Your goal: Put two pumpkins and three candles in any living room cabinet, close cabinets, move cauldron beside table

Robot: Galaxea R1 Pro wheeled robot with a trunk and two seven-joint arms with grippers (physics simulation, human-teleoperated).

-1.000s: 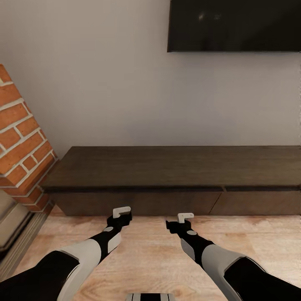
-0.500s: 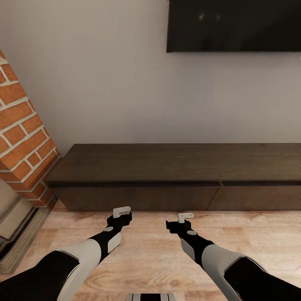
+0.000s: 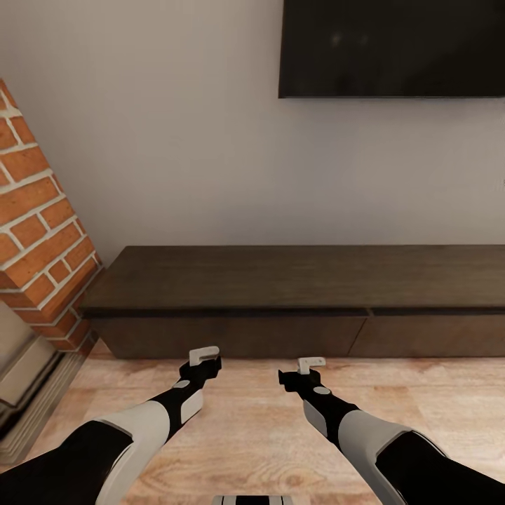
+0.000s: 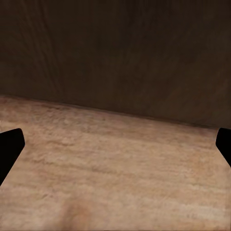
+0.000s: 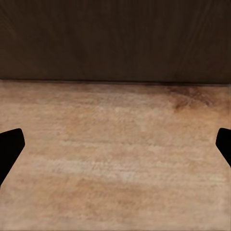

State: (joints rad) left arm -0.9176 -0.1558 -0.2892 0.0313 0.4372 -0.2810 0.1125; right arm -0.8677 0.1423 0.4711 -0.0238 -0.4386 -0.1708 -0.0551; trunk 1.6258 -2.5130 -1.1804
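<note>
You face a pale grey wall (image 3: 175, 140) with a black television (image 3: 393, 45) mounted high on your right, a brick fireplace (image 3: 38, 238) on your left, and light wood plank floor (image 3: 252, 414) below.

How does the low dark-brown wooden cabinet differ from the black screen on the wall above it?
The dark-brown wooden cabinet stands on the light wood floor, while the flat black screen hangs high on the pale wall. The cabinet shows wood grain and drawer seams along its front; the screen is plain and glossy. The cabinet runs further left, toward the brick fireplace. Both are dark, long, and cut off at the right edge.
</note>
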